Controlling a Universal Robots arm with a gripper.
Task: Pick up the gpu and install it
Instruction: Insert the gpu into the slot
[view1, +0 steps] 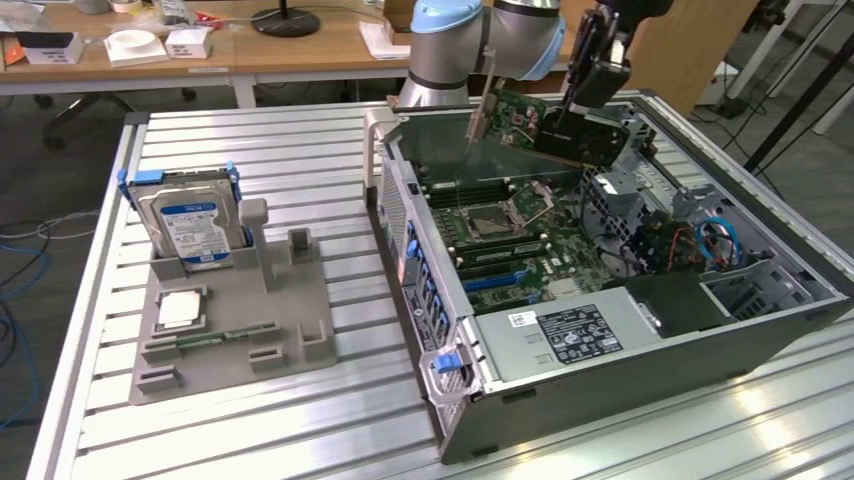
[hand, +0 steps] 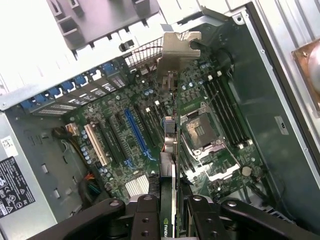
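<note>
Overhead, gripper (hand: 168, 212) clamped on gpu (view1: 534, 125), edge-on above motherboard (hand: 120, 107) of open case (view1: 601, 400)

The open computer case (view1: 641, 385) sits on the tabletop (view1: 294, 150) in the right half of the exterior view, with a parts holder (view1: 300, 325) on the tabletop at lower left, apart from it. The hard drive (view1: 196, 225) stands upright at the holder's upper end. The gpu (view1: 527, 120), clamped in the pincer (view1: 585, 105), hangs at upper centre above the case's motherboard (view1: 521, 255).

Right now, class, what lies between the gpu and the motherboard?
Only air; the exterior view shows the gripper holding the gpu clear above the motherboard.
</note>
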